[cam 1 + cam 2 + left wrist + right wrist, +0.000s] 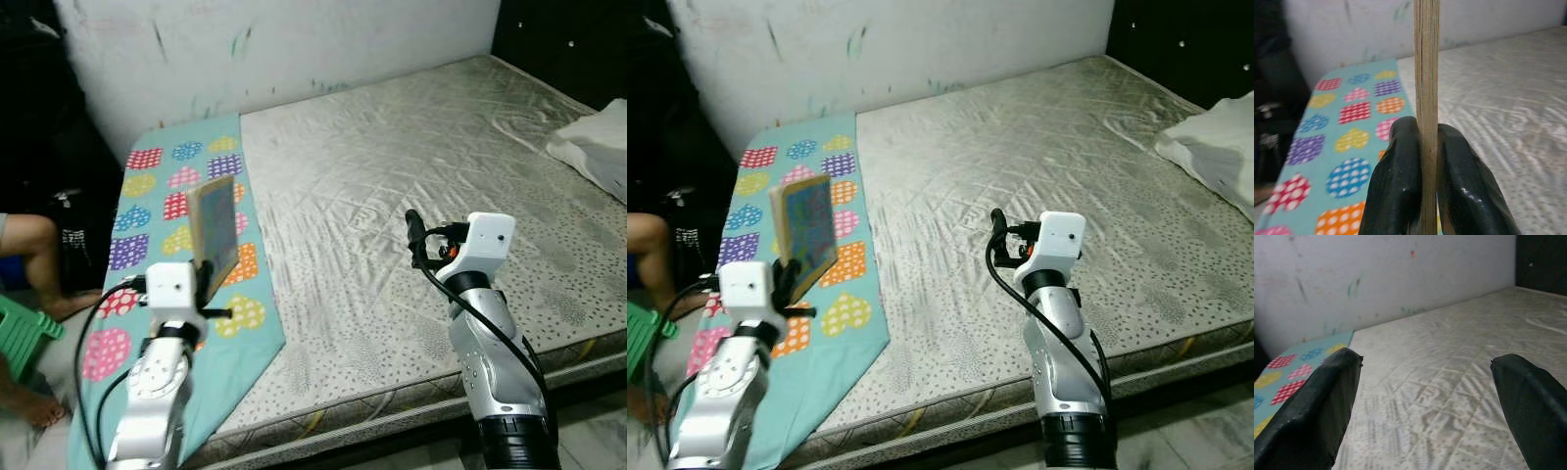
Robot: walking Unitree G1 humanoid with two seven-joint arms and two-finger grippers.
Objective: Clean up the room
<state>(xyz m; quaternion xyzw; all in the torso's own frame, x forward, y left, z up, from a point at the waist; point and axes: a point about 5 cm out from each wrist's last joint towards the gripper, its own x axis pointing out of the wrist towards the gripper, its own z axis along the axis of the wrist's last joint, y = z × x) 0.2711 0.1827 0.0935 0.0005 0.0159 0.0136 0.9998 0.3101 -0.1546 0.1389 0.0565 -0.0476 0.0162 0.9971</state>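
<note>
The left tool [1427,191] is clamped on a thin flat book [216,227], its two black fingers [1396,186] pressed against either face of it. In the left wrist view the book appears edge-on as a narrow pale strip rising between the fingers. In the head views it stands upright in the tool, raised above the patterned cloth, with a pale tan edge and a colourful cover facing the middle of the bed.

The right tool [1425,406] is spread wide with nothing between its fingers [1317,406]. It hovers over the bare middle of the mattress, well apart from the book, and points toward the wall.

Below the left tool lies a teal cloth [157,196] printed with dotted hearts in many colours. It runs as a strip along the left part of the mattress [392,176] and drapes over the near edge. The mattress has a quilted, silvery-grey cover with a speckled band along its near side. A white pillow [1215,147] lies at the far right of the bed. A scuffed white wall [294,49] with smears of colour stands behind the bed.

At the left edge a person's bare leg [39,255] shows beside a green plastic stool [22,331].
</note>
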